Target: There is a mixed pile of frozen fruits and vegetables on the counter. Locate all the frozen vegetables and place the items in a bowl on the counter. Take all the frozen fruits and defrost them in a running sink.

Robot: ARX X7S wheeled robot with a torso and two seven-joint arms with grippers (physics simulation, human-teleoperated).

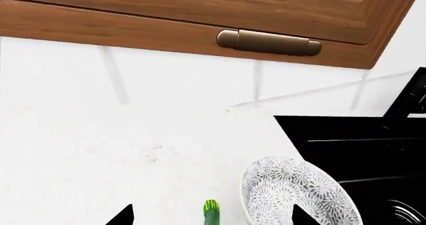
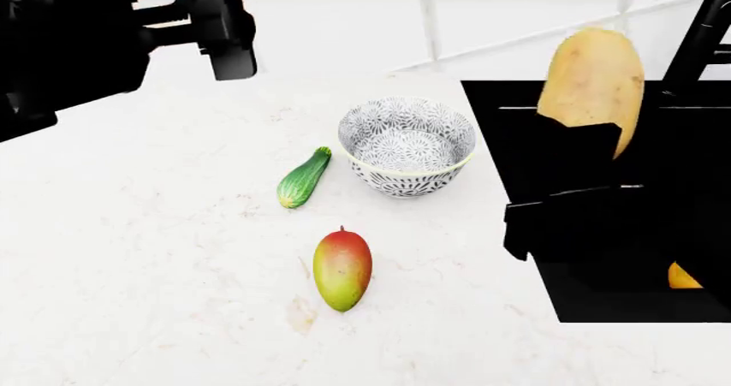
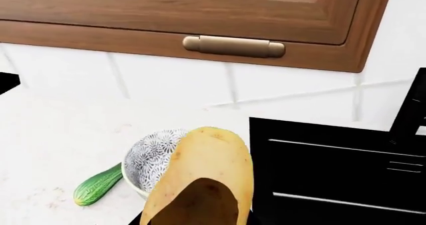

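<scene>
Both arms are rendered in a uniform matte black, with no cables, screws or markings to be made out. In the head view the left arm is seen at ten o'clock as a bulky, blocky body from which a thinner neck leads to a rectangular end block with a lighter grey sheen on its faces, while the right arm is seen at three o'clock as stacked, angular black slabs with notched edges. In the left wrist view only two pointed black fingertips are shown.
</scene>
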